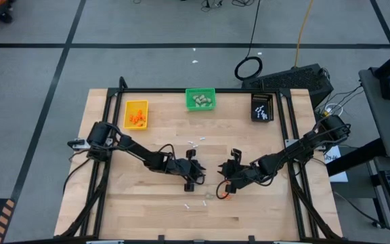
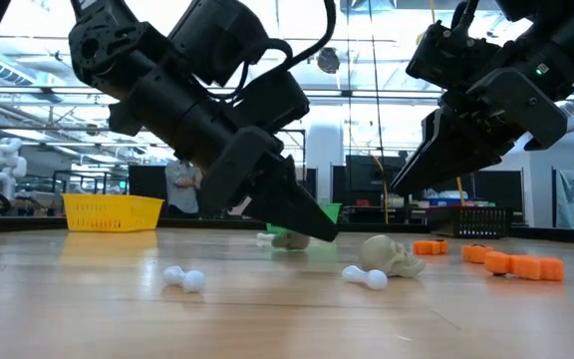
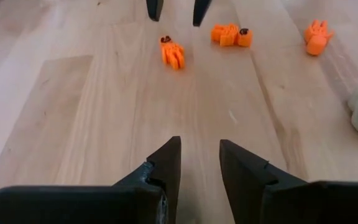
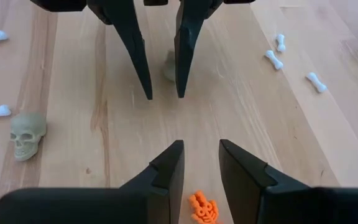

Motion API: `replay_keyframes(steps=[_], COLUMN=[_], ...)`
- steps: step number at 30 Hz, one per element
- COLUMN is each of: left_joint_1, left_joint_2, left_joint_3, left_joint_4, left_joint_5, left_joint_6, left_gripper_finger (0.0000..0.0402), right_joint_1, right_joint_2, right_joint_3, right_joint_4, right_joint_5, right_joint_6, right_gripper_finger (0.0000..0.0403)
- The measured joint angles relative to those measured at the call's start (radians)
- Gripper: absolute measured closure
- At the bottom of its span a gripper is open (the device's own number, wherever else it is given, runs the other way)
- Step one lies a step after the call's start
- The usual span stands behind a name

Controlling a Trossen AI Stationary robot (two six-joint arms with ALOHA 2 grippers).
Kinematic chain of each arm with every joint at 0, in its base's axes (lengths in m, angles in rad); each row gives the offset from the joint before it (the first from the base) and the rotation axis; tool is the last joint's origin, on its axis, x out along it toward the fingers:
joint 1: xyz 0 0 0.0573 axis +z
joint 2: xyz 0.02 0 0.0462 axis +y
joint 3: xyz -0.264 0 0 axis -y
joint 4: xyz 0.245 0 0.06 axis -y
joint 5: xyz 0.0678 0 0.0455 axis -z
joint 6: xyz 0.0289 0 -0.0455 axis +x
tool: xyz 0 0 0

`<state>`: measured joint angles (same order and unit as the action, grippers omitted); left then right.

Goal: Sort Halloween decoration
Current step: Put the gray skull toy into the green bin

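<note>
both arms are low over the middle of the table (image 1: pixel 114 203), tips facing each other across a narrow strip of bare wood. left claw (image 3: pixel 199 163): fingers a little apart, nothing between them. right claw (image 4: pixel 201 163): same narrow gap, empty; an orange piece (image 4: pixel 203 208) lies on the wood just beside its tips, not gripped.

loose halloween decoration is scattered round the two claws: more orange bits (image 3: pixel 231 34) on the far side of the left claw's line of sight, a beige skull (image 4: pixel 25 134) off to one side of the right claw, white bones (image 4: pixel 272 59) strewn further out, a few more white ones (image 1: pixel 195 142) toward the bins.

bins sit in a row along the far edge: yellow bin (image 1: pixel 136 114) at left holds orange pieces, green bin (image 1: pixel 200 99) in the middle holds beige lumps, black bin (image 1: pixel 263 107) at right holds white sticks. so one kind per bin, sort is partly done.

my read: the right claw is parked, jaws partly closed. the left is the one at work, moving slowly close by; risk is the two sets of tips clashing.
</note>
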<state>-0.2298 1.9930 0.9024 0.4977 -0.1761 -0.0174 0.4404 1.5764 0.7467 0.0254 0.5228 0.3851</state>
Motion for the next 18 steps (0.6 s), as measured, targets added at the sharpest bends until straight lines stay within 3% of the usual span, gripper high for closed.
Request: replay_keyframes(steps=[7, 13, 18], left_joint_1=[-0.002, -0.028, -0.037], left_joint_2=[-0.023, -0.160, -0.241], left_joint_3=[0.000, -0.007, -0.108], left_joint_4=[-0.033, -0.237, -0.206], left_joint_5=[-0.027, -0.117, -0.100], left_joint_6=[0.006, 0.006, 0.003], left_gripper_finger=[0.0290, 0.0290, 0.0290], right_joint_1=[0.000, 0.000, 0.000], right_joint_2=[0.000, 0.000, 0.000], right_joint_3=[0.000, 0.000, 0.000], right_joint_4=[0.000, -0.001, 0.000], right_joint_5=[0.000, -0.003, -0.004], right_joint_6=[0.000, 0.003, 0.007], right_gripper_finger=[0.0316, 0.0316, 0.0316])
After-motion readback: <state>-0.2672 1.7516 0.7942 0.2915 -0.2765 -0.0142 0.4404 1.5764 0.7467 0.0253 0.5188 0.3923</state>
